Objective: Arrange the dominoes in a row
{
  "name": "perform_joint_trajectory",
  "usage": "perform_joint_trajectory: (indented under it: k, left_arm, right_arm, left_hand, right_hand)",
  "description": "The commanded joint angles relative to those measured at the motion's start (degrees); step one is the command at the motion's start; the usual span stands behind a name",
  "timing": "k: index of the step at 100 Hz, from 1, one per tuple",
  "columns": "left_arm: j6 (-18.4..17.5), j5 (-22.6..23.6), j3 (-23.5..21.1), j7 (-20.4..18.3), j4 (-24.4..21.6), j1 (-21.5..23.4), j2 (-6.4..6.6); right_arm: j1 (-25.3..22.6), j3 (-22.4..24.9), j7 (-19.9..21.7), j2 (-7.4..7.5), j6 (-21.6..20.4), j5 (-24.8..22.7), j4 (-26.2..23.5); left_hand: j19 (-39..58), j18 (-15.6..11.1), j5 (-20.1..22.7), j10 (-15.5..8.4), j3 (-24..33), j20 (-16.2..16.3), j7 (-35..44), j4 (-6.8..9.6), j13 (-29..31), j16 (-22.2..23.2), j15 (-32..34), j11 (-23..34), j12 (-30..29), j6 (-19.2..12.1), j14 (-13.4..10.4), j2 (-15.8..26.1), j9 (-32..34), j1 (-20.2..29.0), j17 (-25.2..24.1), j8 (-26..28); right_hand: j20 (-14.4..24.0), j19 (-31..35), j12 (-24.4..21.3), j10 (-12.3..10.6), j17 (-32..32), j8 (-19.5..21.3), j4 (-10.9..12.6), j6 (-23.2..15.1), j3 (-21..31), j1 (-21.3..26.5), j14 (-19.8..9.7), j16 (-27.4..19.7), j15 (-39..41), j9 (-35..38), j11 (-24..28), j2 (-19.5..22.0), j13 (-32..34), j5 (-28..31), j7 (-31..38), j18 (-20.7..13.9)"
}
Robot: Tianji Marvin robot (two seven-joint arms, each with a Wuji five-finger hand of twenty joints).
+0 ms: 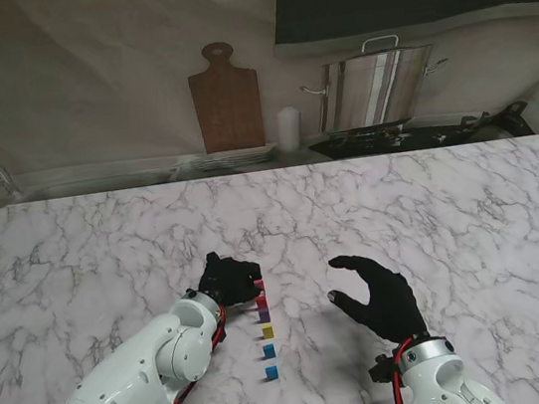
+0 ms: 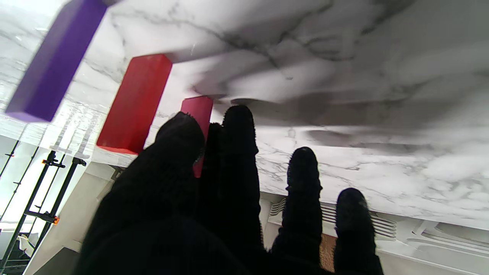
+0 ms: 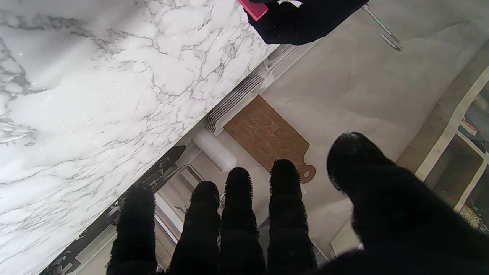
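Several upright dominoes form a row [image 1: 265, 328] running away from me: two blue ones nearest, then yellow, purple [image 2: 57, 57] and red [image 2: 135, 103]. At the far end stands a pink domino [image 2: 198, 110], resting on the marble table [image 1: 105, 245]. My left hand [image 1: 228, 278] has its thumb and forefinger shut on this domino, which its fingers partly hide. The right wrist view catches a corner of the pink domino [image 3: 253, 8] under the left hand [image 3: 305, 19]. My right hand [image 1: 378, 292] hovers to the right of the row, fingers spread and holding nothing.
Behind the table's far edge a wooden cutting board [image 1: 226, 98] leans on the wall, above a stack of plates [image 1: 228, 158]. Beside them are a white cylinder [image 1: 287, 129] and a steel pot [image 1: 374, 87] on a stove.
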Motion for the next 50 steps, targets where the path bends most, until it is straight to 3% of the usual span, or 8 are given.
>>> perform_joint_trajectory:
  k: [1, 50]
  left_arm:
    - [-0.2, 0.1, 0.0, -1.1, -0.3, 0.0, 0.12]
    - [0.0, 1.1, -0.1, -3.5, -1.5, 0.1, 0.85]
  right_arm:
    - [-0.2, 0.0, 0.0, -0.08, 0.2, 0.0, 0.0]
    - [-0.2, 0.0, 0.0, -0.08, 0.2, 0.1, -0.1]
  left_hand:
    - [0.7, 0.0, -0.8, -0.8, -1.0, 0.8, 0.1, 1.58, -1.3, 0.6, -0.1, 0.8, 0.6, 1.7, 0.9, 0.7, -1.1, -0.1, -1.4, 0.0]
    - [-0.4, 0.3, -2.7, -0.4, -0.7, 0.6, -5.1, 1.89, -3.2, 0.6, -1.5, 0.6, 0.8, 3.6, 1.6, 0.1, -4.9, -1.1, -1.8, 1.4]
  right_hand:
    - [1.1, 0.6, 0.4, 0.1, 0.3, 0.9, 1.3, 0.4, -0.2, -0.2, -0.1, 0.6, 0.5, 0.6, 0.5, 0.7, 0.1, 0.8, -0.1, 0.3]
    - [1.1, 0.6, 0.4, 0.2, 0.3, 0.9, 1.2, 0.5, -0.1, -0.1, -0.1, 0.7, 0.5, 0.6, 0.5, 0.5, 0.2, 0.8, -0.1, 0.3]
